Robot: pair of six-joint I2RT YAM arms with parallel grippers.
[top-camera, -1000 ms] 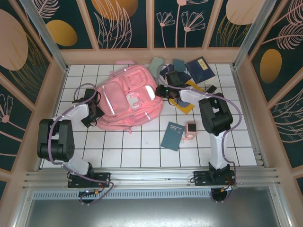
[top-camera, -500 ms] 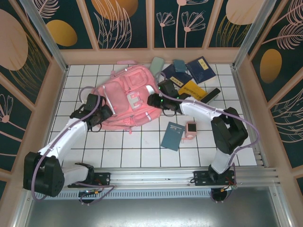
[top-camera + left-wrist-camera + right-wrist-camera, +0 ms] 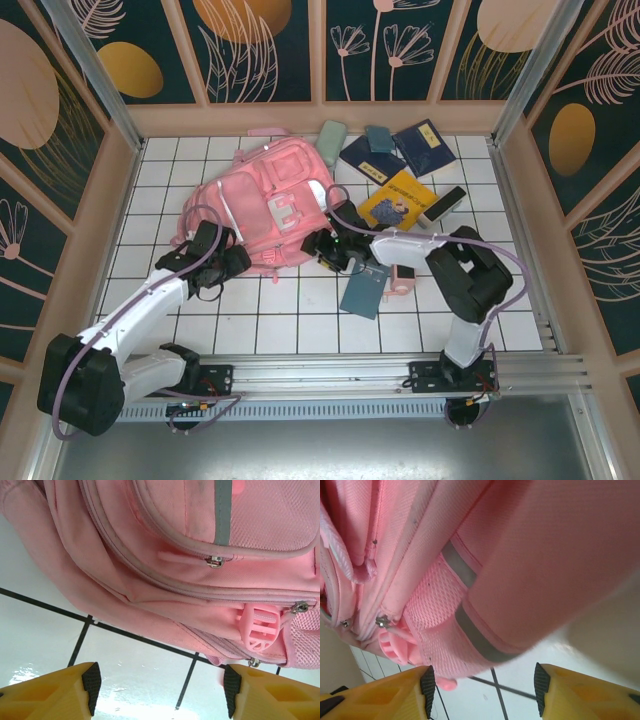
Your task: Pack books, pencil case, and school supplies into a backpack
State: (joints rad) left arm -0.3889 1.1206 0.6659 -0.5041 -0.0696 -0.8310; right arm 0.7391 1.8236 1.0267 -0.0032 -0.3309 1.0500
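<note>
I'm watching the left end effector (image 3: 160, 695) and right end effector (image 3: 482, 685) hanging wide and empty beside the backpack (image 3: 270, 205), lying toward the bench's (image 3: 300, 320) far edge. Closing here, I'm risking grabbing loose fabric and dragging it.

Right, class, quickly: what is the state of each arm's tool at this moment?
Left tool: open, holding nothing, facing the large soft pink backpack.
Right tool: open, holding nothing, close under the backpack.
</note>
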